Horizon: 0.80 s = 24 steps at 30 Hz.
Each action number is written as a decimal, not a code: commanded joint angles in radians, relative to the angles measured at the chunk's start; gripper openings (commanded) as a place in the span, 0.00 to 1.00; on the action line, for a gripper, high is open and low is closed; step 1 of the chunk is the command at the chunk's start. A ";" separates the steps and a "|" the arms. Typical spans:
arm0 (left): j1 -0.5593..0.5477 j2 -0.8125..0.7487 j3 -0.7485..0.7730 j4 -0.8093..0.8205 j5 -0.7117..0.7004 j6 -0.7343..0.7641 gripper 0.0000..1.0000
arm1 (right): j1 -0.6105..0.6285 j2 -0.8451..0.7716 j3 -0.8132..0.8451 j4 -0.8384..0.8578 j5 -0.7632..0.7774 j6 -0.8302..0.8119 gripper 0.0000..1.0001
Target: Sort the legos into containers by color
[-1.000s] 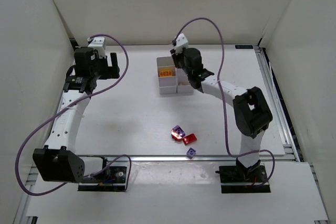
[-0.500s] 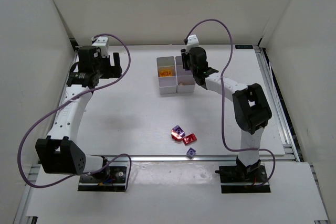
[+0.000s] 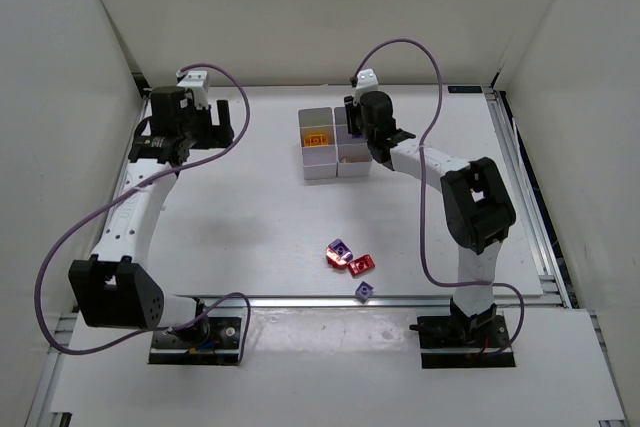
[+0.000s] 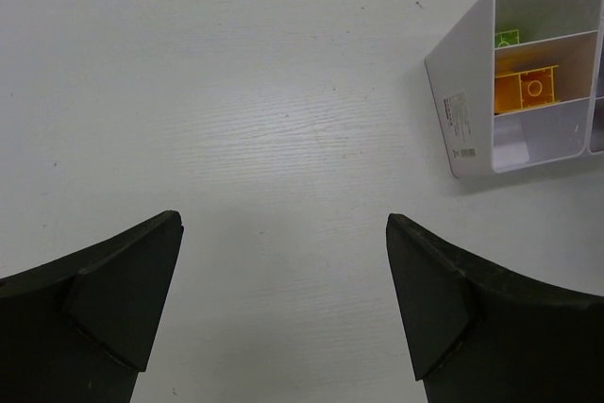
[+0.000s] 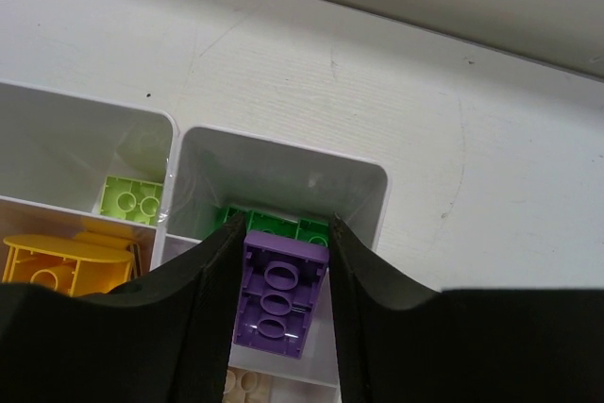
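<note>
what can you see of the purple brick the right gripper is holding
The purple brick is glossy plastic, oblong, its hollow underside facing the wrist camera, with three round tubes in a row. The right gripper clamps it, a black finger pressed on each long side. It hangs over the white containers, its far end above a bin holding a green brick; a tan brick shows by its near end. Only the fingers seem to touch it.

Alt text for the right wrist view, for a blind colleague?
The right tool holds a purple lego, underside showing, over the white containers near a green lego. A yellow-green lego and an orange lego lie in separate compartments.
</note>
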 commanded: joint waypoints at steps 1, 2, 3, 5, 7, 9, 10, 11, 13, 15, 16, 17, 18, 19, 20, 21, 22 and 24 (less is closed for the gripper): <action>0.004 -0.003 0.045 0.009 0.019 -0.007 0.99 | -0.009 0.005 0.009 0.037 -0.010 0.015 0.43; 0.004 0.000 0.045 0.007 0.024 -0.009 0.99 | -0.006 0.003 0.010 0.037 -0.016 0.015 0.46; 0.004 0.002 0.047 0.010 0.025 -0.009 0.99 | -0.006 0.003 0.010 0.037 -0.017 0.015 0.49; 0.004 0.003 0.048 0.010 0.027 -0.009 0.99 | -0.009 -0.003 0.012 0.032 -0.027 0.014 0.54; 0.003 0.006 0.052 0.010 0.028 -0.010 0.99 | -0.007 -0.006 0.009 0.031 -0.027 0.015 0.58; 0.003 0.006 0.052 0.009 0.033 -0.010 0.99 | -0.006 -0.014 0.007 0.031 -0.031 -0.022 0.60; 0.003 0.009 0.053 0.010 0.036 -0.009 0.99 | -0.009 -0.018 0.001 0.032 -0.031 -0.022 0.60; 0.003 0.009 0.053 0.010 0.039 -0.009 0.99 | -0.006 -0.023 -0.003 0.034 -0.036 -0.023 0.60; 0.001 0.009 0.055 0.009 0.041 -0.010 0.99 | -0.006 -0.053 -0.013 0.029 -0.050 -0.037 0.60; 0.000 0.009 0.056 0.009 0.045 -0.013 0.99 | -0.006 -0.108 -0.022 0.011 -0.071 -0.046 0.59; 0.000 0.009 0.055 0.010 0.047 -0.016 0.99 | -0.006 -0.133 -0.025 -0.038 -0.117 -0.049 0.58; -0.002 0.009 0.053 0.010 0.048 -0.016 0.99 | -0.006 -0.162 -0.025 -0.078 -0.152 -0.054 0.58; -0.002 0.006 0.053 0.013 0.051 -0.016 0.99 | -0.006 -0.194 -0.024 -0.131 -0.204 -0.075 0.57; -0.003 0.003 0.052 0.015 0.057 -0.013 0.99 | -0.009 -0.263 -0.022 -0.264 -0.382 -0.115 0.56; -0.003 0.002 0.048 0.015 0.057 -0.006 0.99 | -0.015 -0.300 -0.023 -0.340 -0.489 -0.155 0.57; -0.003 -0.001 0.048 0.015 0.057 -0.003 0.99 | -0.018 -0.373 -0.046 -0.378 -0.577 -0.192 0.58; -0.003 -0.003 0.048 0.013 0.059 0.000 0.99 | -0.020 -0.401 -0.059 -0.491 -0.732 -0.210 0.60; -0.003 -0.003 0.047 0.015 0.057 0.004 0.99 | -0.021 -0.438 -0.059 -0.643 -0.985 -0.325 0.64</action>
